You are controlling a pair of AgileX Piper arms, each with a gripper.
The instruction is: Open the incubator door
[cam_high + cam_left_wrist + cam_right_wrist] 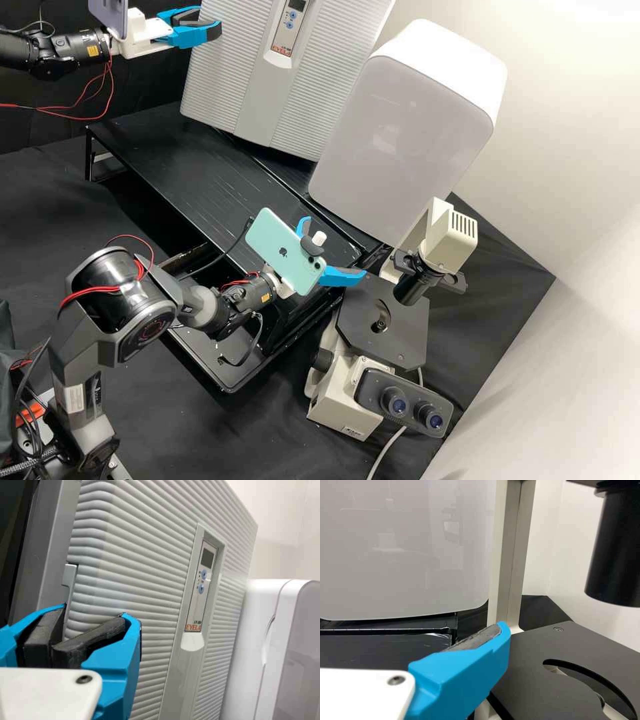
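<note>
A closed incubator (pixel 213 80), with the left gripper (pixel 211 23) near the outer edge of its door (pixel 120 575).
At the back, on the long black stand (pixel 193 177), the big ribbed incubator with a small control panel (pixel 201 585) in its front; just beside it, a rounded white box (pixel 400 133). Near the box and the stand's end, a microscope (pixel 347 397) with two eyepieces and a flat black stage (pixel 357 327). By that stage, over the stand's end, the right gripper (pixel 335 247), with jaws spread wide. On its arm, a mint-green phone (pixel 280 247). At the door edge, the left gripper, with jaws slightly apart; contact with the door impossible to tell.
</note>
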